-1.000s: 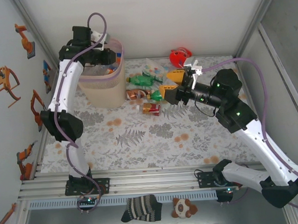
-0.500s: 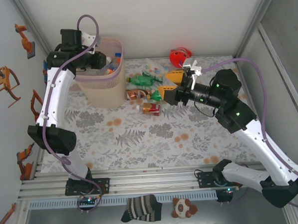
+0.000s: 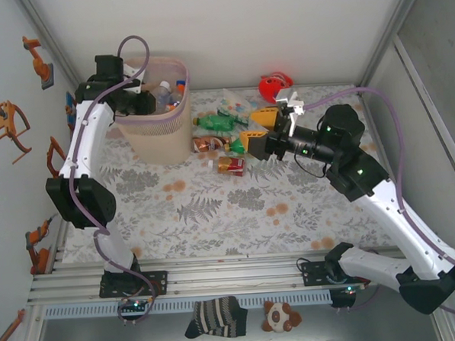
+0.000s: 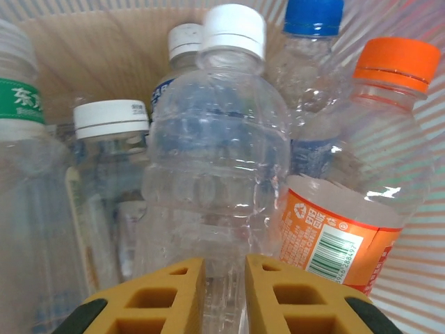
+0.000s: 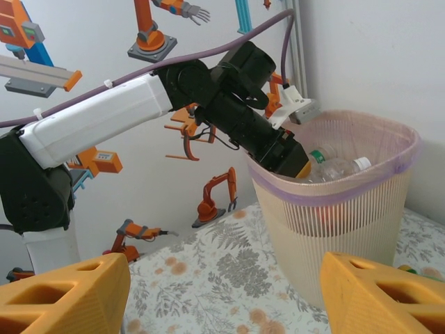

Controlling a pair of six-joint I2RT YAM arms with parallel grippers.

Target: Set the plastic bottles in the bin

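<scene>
I find the bin (image 3: 165,139) at the table's (image 3: 237,208) far left corner, with bottles (image 4: 215,160) standing packed inside it and the left gripper (image 4: 224,268) at its mouth, just before them. Right of the bin, loose bottles (image 3: 229,164) lie clustered on the table. The right gripper (image 3: 257,128) sits at that cluster's right edge.

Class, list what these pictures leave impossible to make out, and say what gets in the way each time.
- Top view: how many bottles sit in the bin; the left gripper covers part of its mouth.
- Top view: some loose bottles lie partly hidden behind the right gripper.
- Left wrist view: the green-labelled bottle is cut off by the left edge.
</scene>
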